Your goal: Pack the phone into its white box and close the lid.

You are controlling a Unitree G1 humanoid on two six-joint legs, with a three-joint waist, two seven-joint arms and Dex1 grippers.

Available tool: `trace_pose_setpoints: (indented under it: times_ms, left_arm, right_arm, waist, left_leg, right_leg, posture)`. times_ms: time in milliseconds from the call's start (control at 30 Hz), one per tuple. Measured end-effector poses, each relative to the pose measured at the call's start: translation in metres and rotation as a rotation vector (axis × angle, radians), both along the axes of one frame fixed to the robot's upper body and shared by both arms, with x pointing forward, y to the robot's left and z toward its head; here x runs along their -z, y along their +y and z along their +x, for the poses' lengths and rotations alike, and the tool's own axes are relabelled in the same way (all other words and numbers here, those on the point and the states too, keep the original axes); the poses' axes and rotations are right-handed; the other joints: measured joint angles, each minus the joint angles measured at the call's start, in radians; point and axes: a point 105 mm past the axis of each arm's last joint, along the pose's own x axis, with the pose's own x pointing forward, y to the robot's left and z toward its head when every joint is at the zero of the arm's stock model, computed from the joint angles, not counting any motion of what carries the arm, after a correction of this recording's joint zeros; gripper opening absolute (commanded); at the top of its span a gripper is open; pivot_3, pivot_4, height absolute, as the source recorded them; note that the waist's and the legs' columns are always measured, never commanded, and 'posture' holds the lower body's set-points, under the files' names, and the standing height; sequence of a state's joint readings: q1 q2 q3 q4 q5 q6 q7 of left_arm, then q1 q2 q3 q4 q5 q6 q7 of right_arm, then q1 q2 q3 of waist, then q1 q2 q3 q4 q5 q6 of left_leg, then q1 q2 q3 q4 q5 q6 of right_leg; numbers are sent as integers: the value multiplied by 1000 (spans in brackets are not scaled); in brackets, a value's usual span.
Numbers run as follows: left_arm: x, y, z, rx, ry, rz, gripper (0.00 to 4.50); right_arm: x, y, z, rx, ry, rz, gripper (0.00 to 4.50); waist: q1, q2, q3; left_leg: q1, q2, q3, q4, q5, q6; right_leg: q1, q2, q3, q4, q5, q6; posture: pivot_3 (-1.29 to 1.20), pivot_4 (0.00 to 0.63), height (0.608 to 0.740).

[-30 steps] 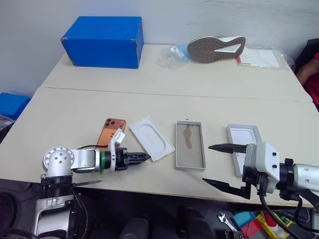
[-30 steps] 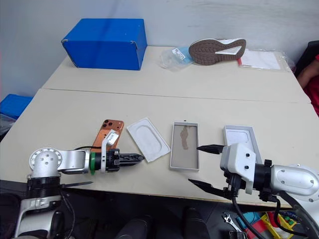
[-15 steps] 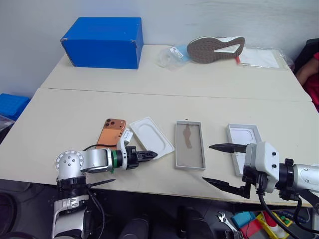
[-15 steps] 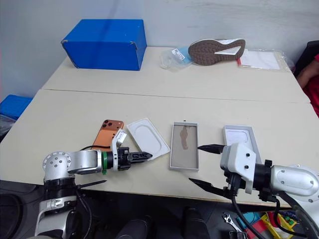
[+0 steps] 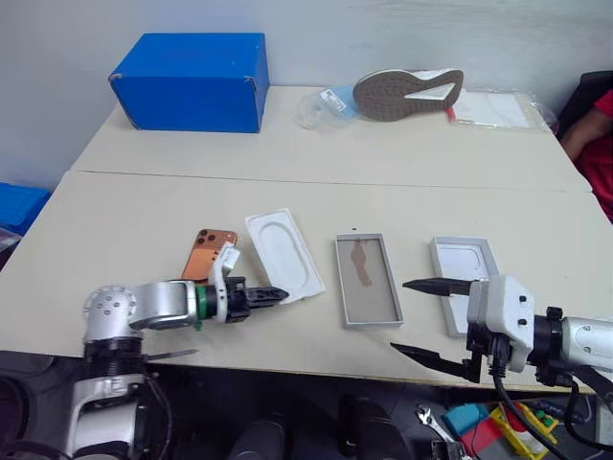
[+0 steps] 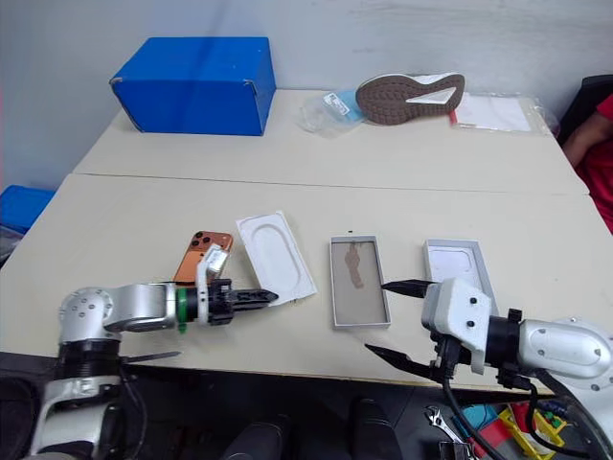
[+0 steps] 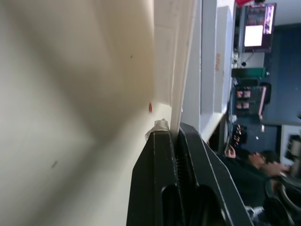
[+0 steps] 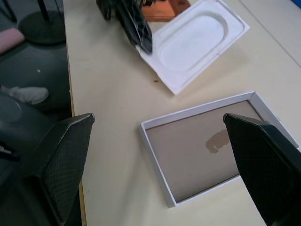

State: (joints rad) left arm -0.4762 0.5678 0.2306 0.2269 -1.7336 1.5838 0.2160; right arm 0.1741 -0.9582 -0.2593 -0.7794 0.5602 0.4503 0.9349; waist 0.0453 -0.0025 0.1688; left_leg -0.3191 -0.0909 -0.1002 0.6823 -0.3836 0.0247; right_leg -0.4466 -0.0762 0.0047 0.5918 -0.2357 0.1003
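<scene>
Left gripper [image 5: 278,293] pinching the white insert [image 5: 283,254]
Right gripper [image 5: 421,316] gapes wide, the white box [image 5: 368,292] just beyond it.

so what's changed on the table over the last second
The left gripper has shut on the near corner of the white insert, and the insert now lies turned a little, its far end swung away from the phone. The phone and the white box lie where they were, but the lid has turned a little, its near end to the right. The right gripper stays open near the table's front edge.
</scene>
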Motion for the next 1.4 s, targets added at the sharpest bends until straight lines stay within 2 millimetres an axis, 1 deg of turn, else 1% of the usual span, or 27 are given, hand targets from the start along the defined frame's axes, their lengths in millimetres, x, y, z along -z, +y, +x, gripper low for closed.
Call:
trace_pose_setpoints:
  times_ms: [67, 167, 200, 267, 300, 367, 400, 433, 467, 533, 600, 633, 667, 800, 900, 1000, 1067, 1167, 1233, 1333, 1400]
  left_arm:
    - [-16, 10, -2, 44, -27, -13, 33]
    - [-41, 19, -10, 128, -70, -52, 33]
    - [-48, 18, -14, 165, -84, -67, 9]
    - [-53, 16, -19, 216, -85, -96, 0]
    - [-52, 14, -21, 242, -75, -107, 0]
    - [-51, 12, -24, 276, -67, -112, 0]
    - [-51, 13, -27, 296, -64, -113, 0]
    - [-51, 13, -28, 310, -62, -109, 0]
    - [-51, 14, -29, 319, -66, -105, 0]
    - [-51, 17, -30, 329, -72, -96, 0]
    - [-50, 21, -28, 322, -77, -92, 0]
    - [-48, 23, -28, 323, -79, -90, 0]
    - [-48, 24, -27, 321, -80, -87, 0]
    - [-49, 30, -25, 319, -101, -96, 0]
    - [-47, 31, -26, 330, -93, -98, 0]
    - [-45, 31, -27, 340, -86, -92, 0]
    - [-45, 31, -28, 349, -86, -92, 0]
    - [-45, 28, -32, 379, -85, -85, 0]
    - [-44, 24, -34, 399, -86, -77, 0]
    - [-42, 17, -35, 421, -80, -84, 0]
    - [-38, 11, -35, 441, -70, -71, 0]
  right_arm:
    - [9, 3, 2, -27, 16, -30, 4500]
    - [26, 4, 13, -37, 37, -90, 4500]
    - [32, 2, 18, -28, 50, -111, 4320]
    - [40, 3, 26, -26, 60, -128, 3911]
    - [43, 7, 33, -31, 54, -126, 3564]
    - [47, 11, 41, -33, 56, -129, 3059]
    - [54, 12, 47, -33, 62, -142, 2657]
    - [60, 13, 50, -35, 72, -155, 2422]
    - [65, 13, 51, -35, 80, -161, 2001]
    - [75, 16, 52, -49, 102, -172, 1417]
    - [76, 19, 54, -66, 96, -167, 708]
    - [76, 23, 54, -86, 89, -165, 256]
    - [76, 25, 53, -97, 89, -161, 23]
    - [76, 32, 51, -126, 99, -142, 23]
    - [71, 46, 46, -142, 121, -96, 23]
    - [67, 60, 39, -169, 119, -79, 23]
    - [67, 60, 40, -152, 114, -84, 23]
    - [71, 61, 42, -138, 94, -102, 23]
    - [78, 62, 42, -149, 83, -131, 23]
    - [78, 63, 42, -161, 57, -145, 23]
    - [78, 63, 42, -162, 56, -147, 424]
  waist:
    - [-1, 0, 0]
    - [-8, -1, 1]
    - [-9, 0, 1]
    - [-11, 1, 2]
    - [-16, 0, 2]
    - [-21, 0, 2]
    - [-22, -1, 3]
    - [-24, -1, 3]
    - [-25, 0, 3]
    - [-25, 0, 3]
    - [-26, 0, 3]
    - [-27, 0, 3]
    - [-26, 0, 3]
    - [-24, 0, 3]
    - [-24, 0, 3]
    - [-24, 0, 3]
    - [-23, -1, 3]
    - [-23, -1, 3]
    - [-24, -1, 3]
    - [-23, -1, 2]
    - [-23, -1, 2]
  left_leg:
    - [0, 0, 0, 0, 0, 0]
    - [0, -1, 0, 0, 0, 0]
    - [-1, -2, 0, -1, 0, 1]
    - [-1, -2, 0, -1, 1, 1]
    - [-1, -1, 0, -1, 1, 1]
    - [-1, -1, 0, -1, 1, 1]
    - [-2, 0, -1, -1, 0, 1]
    - [-2, 0, 0, -2, 0, 1]
    - [-2, 0, 0, -2, 0, 1]
    - [-3, 0, 0, -2, 0, 1]
    - [-4, 0, 0, -2, 0, 1]
    - [-4, 0, 0, -2, 0, 1]
    - [-4, 0, 0, -2, 0, 1]
    - [-5, 0, 0, -2, 0, 1]
    - [-6, 0, -1, -2, 0, 1]
    - [-10, 0, -1, 0, 0, 1]
    - [-16, -1, 0, 2, 1, 2]
    - [-16, -1, 0, 1, 1, 2]
    - [-16, -1, 0, 1, 1, 2]
    - [-16, -1, 0, 1, 1, 2]
    - [-16, -1, 0, 1, 1, 2]
  right_leg:
    - [0, 0, 0, 0, 0, 0]
    - [0, -1, -1, -1, 0, 0]
    - [0, -1, -1, -1, 0, 0]
    - [0, -1, -1, -2, 0, -1]
    - [0, -1, -1, -2, 0, -1]
    - [-1, -1, -1, -2, 0, -1]
    - [-2, -1, -1, -2, -1, -1]
    - [-2, 0, -1, -1, -1, -1]
    - [-3, 0, -1, -2, -1, -1]
    - [-4, 0, -1, -1, -1, -2]
    - [-4, 0, -1, -1, -1, -2]
    - [-5, 0, -1, -1, -1, -2]
    - [-5, 0, -1, -1, -1, -2]
    - [-5, -1, -1, -2, -1, -2]
    - [-6, -1, -1, -1, -1, -2]
    - [-11, -1, -1, 0, -1, -2]
    - [-16, -1, -1, 2, -1, -2]
    - [-16, -1, -1, 2, -1, -2]
    - [-16, -1, -1, 2, -1, -2]
    - [-16, -1, -1, 2, -1, -2]
    - [-16, -1, -1, 2, -1, -2]
  posture:
    - [0, 150, 740]
    - [0, 150, 740]
    - [0, 150, 740]
    - [0, 150, 740]
    - [0, 150, 740]
    - [0, 150, 740]
    - [0, 150, 740]
    - [0, 150, 740]
    - [0, 150, 740]
    - [0, 150, 740]
    - [0, 150, 740]
    - [0, 150, 740]
    - [0, 150, 740]
    - [0, 150, 740]
    - [0, 150, 740]
    - [0, 150, 740]
    - [0, 150, 740]
    - [0, 150, 740]
    - [0, 150, 740]
    - [0, 150, 740]
    - [0, 150, 740]
